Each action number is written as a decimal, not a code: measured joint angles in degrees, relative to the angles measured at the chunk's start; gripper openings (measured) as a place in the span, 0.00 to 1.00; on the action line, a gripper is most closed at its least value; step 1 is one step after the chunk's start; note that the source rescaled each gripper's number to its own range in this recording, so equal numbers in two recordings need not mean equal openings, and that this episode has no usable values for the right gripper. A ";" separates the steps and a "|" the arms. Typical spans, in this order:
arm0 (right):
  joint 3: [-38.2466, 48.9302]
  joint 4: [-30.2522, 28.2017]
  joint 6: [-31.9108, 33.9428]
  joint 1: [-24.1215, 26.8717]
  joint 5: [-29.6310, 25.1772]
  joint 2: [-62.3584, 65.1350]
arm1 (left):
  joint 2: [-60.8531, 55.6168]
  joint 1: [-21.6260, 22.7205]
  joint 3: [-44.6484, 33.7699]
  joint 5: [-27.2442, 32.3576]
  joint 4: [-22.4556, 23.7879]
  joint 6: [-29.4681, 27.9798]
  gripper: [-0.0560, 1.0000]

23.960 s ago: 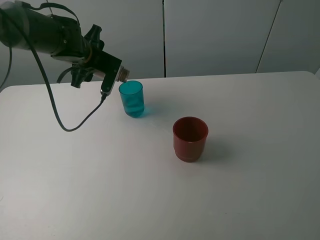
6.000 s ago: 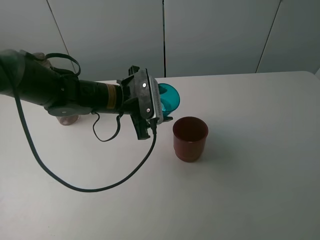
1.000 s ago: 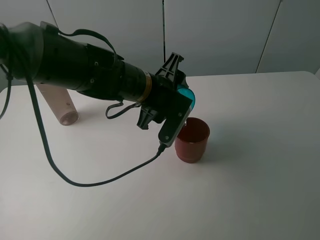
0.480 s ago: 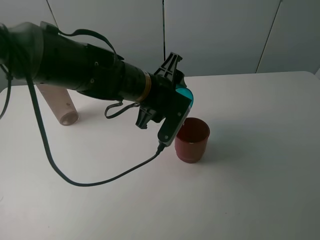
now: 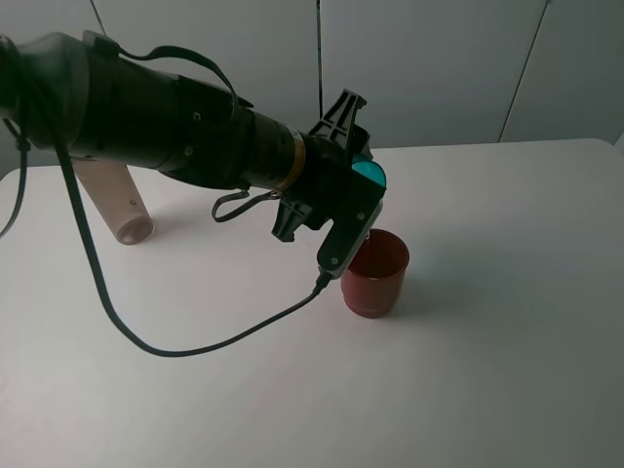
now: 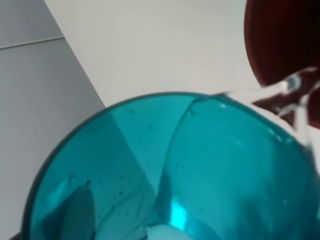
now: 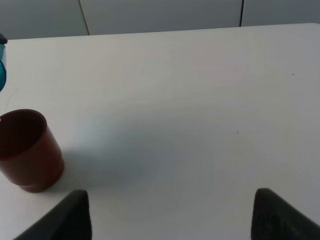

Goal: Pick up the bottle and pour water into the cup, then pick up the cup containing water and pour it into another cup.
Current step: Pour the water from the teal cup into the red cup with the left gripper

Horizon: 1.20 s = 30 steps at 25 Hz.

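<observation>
My left gripper (image 5: 357, 195) is shut on the teal cup (image 5: 370, 174) and holds it tipped steeply, mouth down, just above the far-left rim of the red cup (image 5: 373, 272). In the left wrist view the teal cup (image 6: 175, 170) fills the frame, with the red cup (image 6: 285, 40) beyond its rim. The bottle (image 5: 115, 202) stands on the table at the far left, behind my left arm. My right gripper (image 7: 170, 205) is open and empty, off to the right of the red cup (image 7: 27, 150), and is out of the high view.
The white table (image 5: 487, 351) stretches to the right and front of the red cup. A black cable (image 5: 195, 343) hangs from my left arm and loops over the table in front of it. A grey panelled wall (image 5: 439, 68) stands behind.
My left gripper has rolled and risen slightly, tipping the teal cup further over the red cup. The red cup and the bottle have not moved.
</observation>
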State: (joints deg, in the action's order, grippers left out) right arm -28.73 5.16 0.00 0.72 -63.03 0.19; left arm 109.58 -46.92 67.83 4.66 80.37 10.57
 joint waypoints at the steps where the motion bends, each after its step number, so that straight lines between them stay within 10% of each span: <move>1: 0.00 0.00 0.00 0.00 0.00 0.00 | 0.00 -0.14 0.00 0.24 0.57 0.00 0.15; 30: 0.00 0.00 -0.32 0.00 0.00 0.00 | 1.58 -2.77 0.84 4.31 9.70 0.00 0.15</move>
State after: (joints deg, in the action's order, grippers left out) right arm -28.73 5.16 -0.32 0.72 -63.03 0.19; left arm 111.16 -49.69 68.68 8.97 90.07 10.57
